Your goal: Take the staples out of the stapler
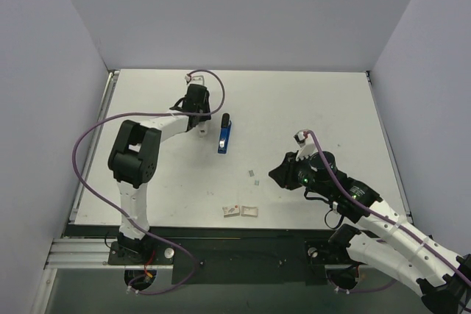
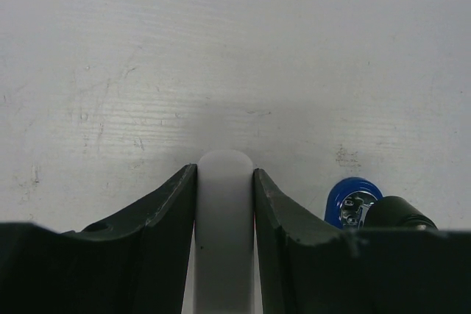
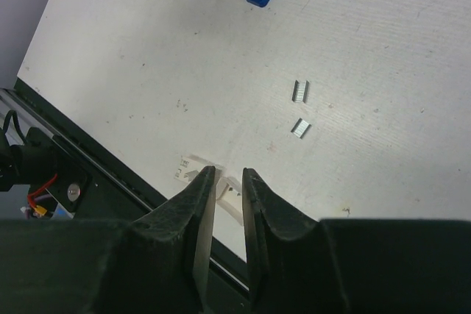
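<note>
The blue stapler (image 1: 224,138) lies on the white table with its black end away from me. In the left wrist view its blue end (image 2: 352,198) shows just right of my fingers. My left gripper (image 1: 199,124) stands just left of it, its fingers around a white rounded bar (image 2: 224,211); I cannot tell whether the bar belongs to the stapler. Two short silvery pieces of staples (image 3: 299,91) (image 3: 301,129) lie loose on the table (image 1: 254,176). My right gripper (image 3: 224,174) hovers right of them (image 1: 277,173), narrowly open with nothing between its fingers.
Two parts of a small white cardboard box (image 1: 232,211) (image 1: 250,211) lie near the table's front edge, under my right fingertips in the wrist view (image 3: 190,166). A black rail (image 1: 243,234) runs along that edge. Grey walls close in the sides and back.
</note>
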You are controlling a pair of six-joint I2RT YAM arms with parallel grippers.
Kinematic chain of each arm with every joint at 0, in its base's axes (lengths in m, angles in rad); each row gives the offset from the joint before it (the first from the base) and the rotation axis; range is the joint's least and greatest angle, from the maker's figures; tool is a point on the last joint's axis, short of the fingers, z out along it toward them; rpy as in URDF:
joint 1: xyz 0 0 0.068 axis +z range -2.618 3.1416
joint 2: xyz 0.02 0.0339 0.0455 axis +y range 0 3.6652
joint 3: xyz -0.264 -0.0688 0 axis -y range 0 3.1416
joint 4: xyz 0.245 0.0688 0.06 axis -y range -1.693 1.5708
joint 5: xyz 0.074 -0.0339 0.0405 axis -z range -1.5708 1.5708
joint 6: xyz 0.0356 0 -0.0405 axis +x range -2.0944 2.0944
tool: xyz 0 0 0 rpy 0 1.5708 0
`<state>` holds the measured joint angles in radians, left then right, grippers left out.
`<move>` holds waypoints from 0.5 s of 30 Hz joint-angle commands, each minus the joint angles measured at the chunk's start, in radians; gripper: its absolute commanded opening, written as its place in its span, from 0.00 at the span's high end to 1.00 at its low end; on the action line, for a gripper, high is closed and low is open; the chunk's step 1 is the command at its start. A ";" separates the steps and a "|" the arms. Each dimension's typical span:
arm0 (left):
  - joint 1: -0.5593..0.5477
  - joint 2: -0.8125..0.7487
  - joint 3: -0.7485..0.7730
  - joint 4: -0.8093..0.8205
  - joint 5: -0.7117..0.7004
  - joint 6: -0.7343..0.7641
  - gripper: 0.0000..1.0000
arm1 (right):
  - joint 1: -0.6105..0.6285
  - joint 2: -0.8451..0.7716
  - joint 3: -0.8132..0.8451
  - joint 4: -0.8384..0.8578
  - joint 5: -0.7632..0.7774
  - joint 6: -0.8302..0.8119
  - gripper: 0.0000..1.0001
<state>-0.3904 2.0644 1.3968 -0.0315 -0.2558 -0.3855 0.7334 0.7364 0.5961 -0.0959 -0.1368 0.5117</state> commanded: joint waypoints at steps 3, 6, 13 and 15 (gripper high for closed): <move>0.002 -0.052 -0.045 -0.027 0.035 -0.001 0.52 | -0.005 -0.012 0.001 -0.019 -0.024 0.019 0.74; 0.001 -0.087 -0.050 -0.030 0.035 0.007 0.47 | -0.003 -0.022 0.008 -0.036 -0.033 0.022 0.69; -0.005 -0.213 -0.033 -0.087 -0.002 0.008 0.34 | -0.002 -0.015 0.050 -0.126 -0.069 -0.019 0.62; -0.007 -0.262 -0.028 -0.122 -0.016 0.000 0.29 | 0.001 -0.012 0.050 -0.157 -0.086 -0.027 0.59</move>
<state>-0.3931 1.9656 1.3445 -0.1219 -0.2348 -0.3817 0.7334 0.7235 0.6010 -0.1810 -0.1810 0.5144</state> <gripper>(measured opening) 0.691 0.390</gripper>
